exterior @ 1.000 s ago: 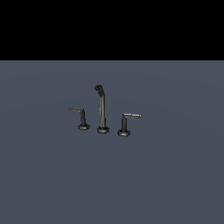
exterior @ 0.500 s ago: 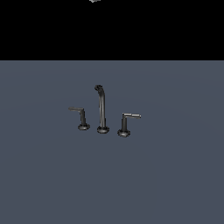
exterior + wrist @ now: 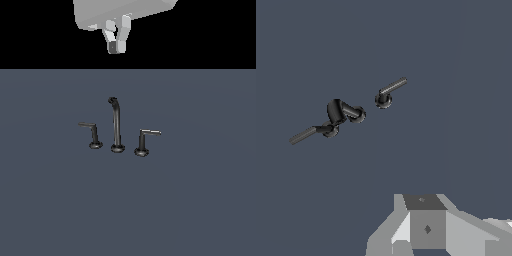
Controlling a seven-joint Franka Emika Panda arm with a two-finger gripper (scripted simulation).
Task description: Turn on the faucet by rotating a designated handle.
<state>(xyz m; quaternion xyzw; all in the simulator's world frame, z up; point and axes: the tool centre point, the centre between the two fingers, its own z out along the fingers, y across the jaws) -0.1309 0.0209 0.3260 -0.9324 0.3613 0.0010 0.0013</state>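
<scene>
High above the scene, the claw [image 3: 117, 46] hangs from the pale grey body of the arm [image 3: 125, 11] at the top of the exterior view, pointing down. Its two fingers [image 3: 122, 31] converge until the dark tips sit almost together, with nothing between them; it holds no object and touches nothing. In the wrist view only part of the claw's fingers and their grey and dark tip faces show, so the gap cannot be judged there.

Well below it, the faucet [image 3: 117, 125] stands on the flat slate-blue bench [image 3: 200, 200]. Its tall thin spout rises from a round base and curls over at the top. The designated handle [image 3: 146, 140] stands just beside the spout, on the exterior view's right, its paler silvery bar pointing away from the spout. The darker lever [image 3: 91, 134] stands on the exterior view's left, its thin bar also pointing outward. All three pieces stand upright, apart from one another, in a rough row.
</scene>
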